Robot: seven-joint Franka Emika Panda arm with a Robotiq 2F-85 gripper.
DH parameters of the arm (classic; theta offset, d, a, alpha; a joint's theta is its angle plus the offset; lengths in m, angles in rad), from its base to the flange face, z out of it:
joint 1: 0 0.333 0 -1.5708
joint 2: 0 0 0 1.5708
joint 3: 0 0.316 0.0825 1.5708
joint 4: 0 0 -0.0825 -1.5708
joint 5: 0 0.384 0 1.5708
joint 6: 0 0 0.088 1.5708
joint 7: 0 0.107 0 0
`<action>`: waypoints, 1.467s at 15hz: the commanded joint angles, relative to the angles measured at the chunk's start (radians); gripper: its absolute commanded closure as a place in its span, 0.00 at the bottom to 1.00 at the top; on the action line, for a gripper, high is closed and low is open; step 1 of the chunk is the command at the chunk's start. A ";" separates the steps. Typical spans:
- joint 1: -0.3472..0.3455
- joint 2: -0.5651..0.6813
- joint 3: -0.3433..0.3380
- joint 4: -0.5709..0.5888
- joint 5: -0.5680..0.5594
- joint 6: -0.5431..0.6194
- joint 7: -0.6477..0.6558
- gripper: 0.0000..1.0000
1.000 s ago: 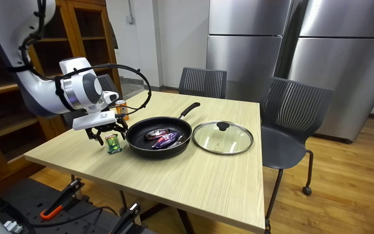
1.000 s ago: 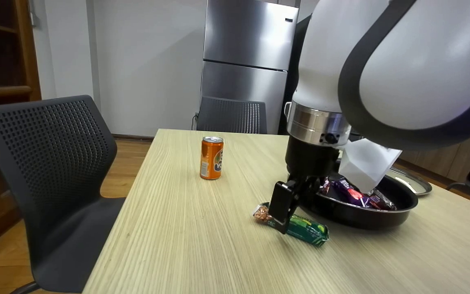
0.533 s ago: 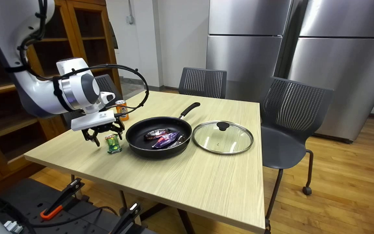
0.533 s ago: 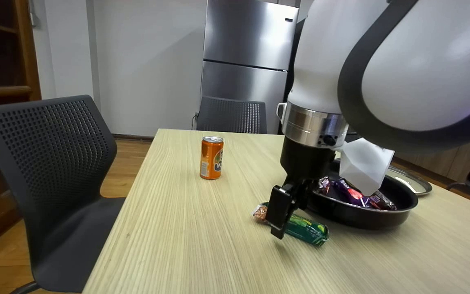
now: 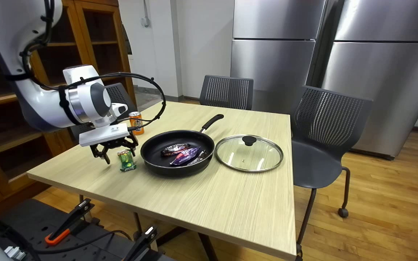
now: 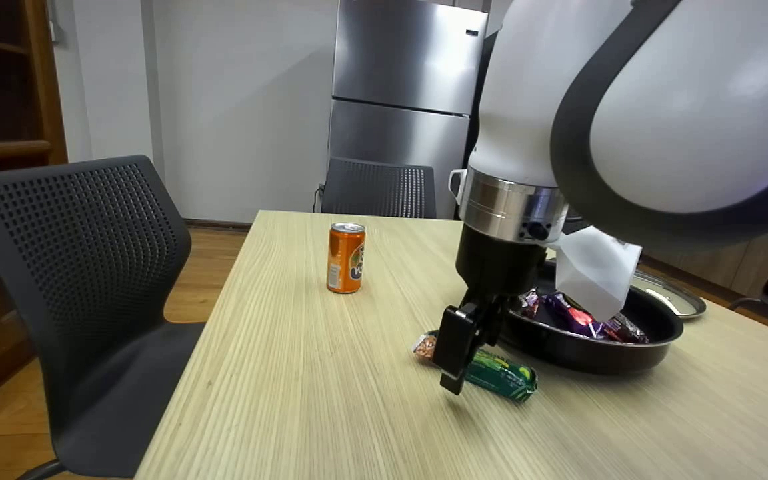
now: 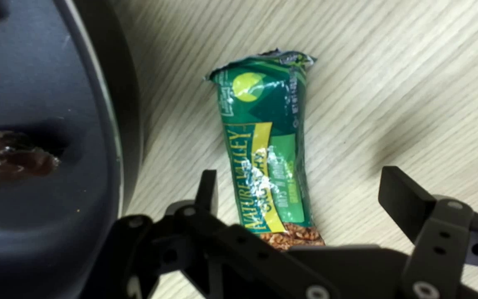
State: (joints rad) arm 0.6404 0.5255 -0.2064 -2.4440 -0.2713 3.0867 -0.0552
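Granola bar (image 7: 264, 153), green-wrapped, lies flat on the table (image 5: 249, 210), between the spread fingers of the gripper (image 7: 299, 191) as the wrist view shows it. Those fingers are wide apart and hold nothing; a strip of table shows between the wrapper and each of them. As I judge it, the lining-up is about done, while the grip is left to make. From the bar, in an exterior view, the frying pan (image 5: 176, 172) sits near at three o'clock, with wrapped snacks (image 5: 186, 156) inside; I make out three. Farther toward three o'clock lies the glass lid (image 5: 249, 153), off the pan. An orange can (image 6: 346, 260) stands at ten o'clock from the bar in an exterior view. How high the fingertips are above the table is hard to judge. The gripper covers the bar's six o'clock end in the wrist view, which also cuts off the pan.
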 commanded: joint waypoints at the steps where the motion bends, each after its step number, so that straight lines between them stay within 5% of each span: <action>1: -0.037 -0.012 0.026 0.011 -0.026 -0.036 -0.025 0.00; 20: -0.099 0.001 0.074 0.021 -0.025 -0.038 -0.041 0.00; 21: -0.100 0.002 0.075 0.022 -0.025 -0.037 -0.040 0.25; 22: -0.095 0.002 0.070 0.022 -0.027 -0.036 -0.039 0.26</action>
State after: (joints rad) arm 0.5721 0.5306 -0.1552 -2.4394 -0.2718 3.0829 -0.0801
